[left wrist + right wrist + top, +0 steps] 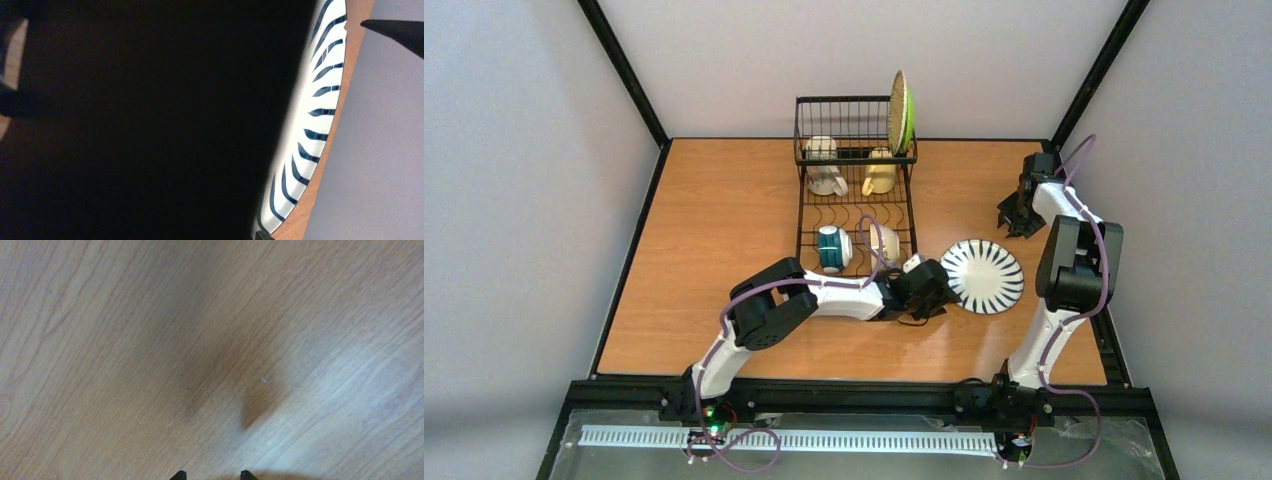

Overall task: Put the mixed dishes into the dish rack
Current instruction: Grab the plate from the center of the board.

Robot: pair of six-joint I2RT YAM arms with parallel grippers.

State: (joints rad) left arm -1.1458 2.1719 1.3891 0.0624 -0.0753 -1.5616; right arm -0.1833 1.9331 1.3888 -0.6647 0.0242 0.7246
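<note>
we see our l hand point(936, 288) spread wide at the rim of the white plate point(982, 276), which lies flat on the table point(704, 250) just r of the dish rack point(856, 200). r hand point(1022, 215): fingers apart, holding nothing.

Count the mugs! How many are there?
2. The white mug sits left in the dish rack, the cream-yellow mug right beside it, both in its tall basket. None looks hidden.

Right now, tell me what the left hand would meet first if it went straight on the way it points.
Most likely the near rim of the striped white plate, lying flat on the table just ahead of the left hand. Whether the hand rides above the rim is unclear.
</note>
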